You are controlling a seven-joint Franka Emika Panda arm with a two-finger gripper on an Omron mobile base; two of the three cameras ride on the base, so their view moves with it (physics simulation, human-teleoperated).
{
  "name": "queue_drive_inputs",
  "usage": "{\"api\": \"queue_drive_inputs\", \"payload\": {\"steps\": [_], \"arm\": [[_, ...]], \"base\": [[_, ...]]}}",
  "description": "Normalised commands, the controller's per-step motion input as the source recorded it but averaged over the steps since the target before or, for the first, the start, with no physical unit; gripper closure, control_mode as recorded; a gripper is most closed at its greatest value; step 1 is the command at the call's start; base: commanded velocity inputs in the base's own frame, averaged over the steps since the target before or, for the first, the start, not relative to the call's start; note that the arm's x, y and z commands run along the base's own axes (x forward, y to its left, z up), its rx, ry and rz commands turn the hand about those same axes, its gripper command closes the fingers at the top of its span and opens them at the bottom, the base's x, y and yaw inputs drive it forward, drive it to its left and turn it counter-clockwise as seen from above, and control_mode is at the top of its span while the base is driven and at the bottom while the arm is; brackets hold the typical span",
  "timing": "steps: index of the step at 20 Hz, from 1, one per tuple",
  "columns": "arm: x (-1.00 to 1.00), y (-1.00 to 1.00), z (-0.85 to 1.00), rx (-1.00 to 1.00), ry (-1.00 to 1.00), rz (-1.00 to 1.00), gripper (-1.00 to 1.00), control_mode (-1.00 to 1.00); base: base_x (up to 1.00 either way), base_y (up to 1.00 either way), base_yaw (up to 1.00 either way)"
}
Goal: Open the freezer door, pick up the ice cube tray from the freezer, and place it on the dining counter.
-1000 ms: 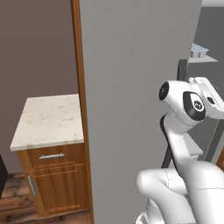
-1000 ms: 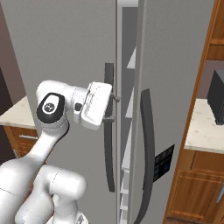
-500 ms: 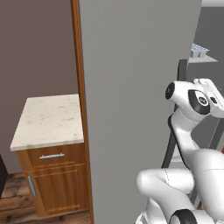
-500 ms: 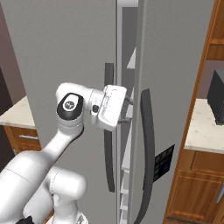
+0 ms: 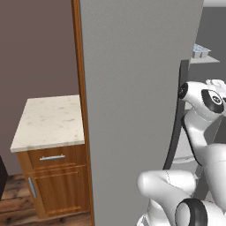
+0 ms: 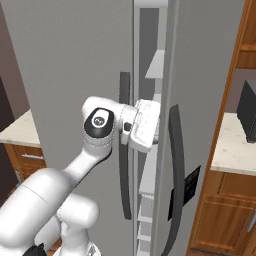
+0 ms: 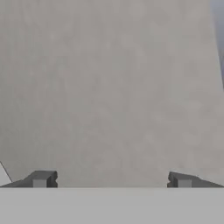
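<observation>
The grey freezer door fills the left of the right base view, ajar beside the freezer, the pincer with tips apart at centre, the ice cube tray upper right in the left base view on a shelf.

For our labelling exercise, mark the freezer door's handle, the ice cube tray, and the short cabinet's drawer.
freezer door handle [image 6: 124, 150], right base view, middle of the dark bar.
ice cube tray [image 5: 201, 50], left base view, its pale compartments on the shelf.
drawer [image 5: 53, 157], left base view, its metal pull.
</observation>
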Motion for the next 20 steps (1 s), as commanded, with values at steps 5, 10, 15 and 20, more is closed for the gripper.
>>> {"api": "queue_drive_inputs", "payload": {"steps": [5, 10, 15, 20], "arm": [[-0.13, -0.73, 0.00, 0.01, 0.00, 0.00, -1.00, -1.00], [-0.18, -0.89, -0.01, 0.04, 0.00, 0.00, -1.00, -1.00], [-0.14, -0.74, -0.01, 0.02, 0.00, 0.00, -1.00, -1.00], [0.00, -0.34, 0.00, 0.00, 0.00, 0.00, -1.00, -1.00]], "base": [[0.00, 0.00, 0.00], [0.00, 0.00, 0.00], [0.00, 0.00, 0.00], [0.00, 0.00, 0.00]]}}
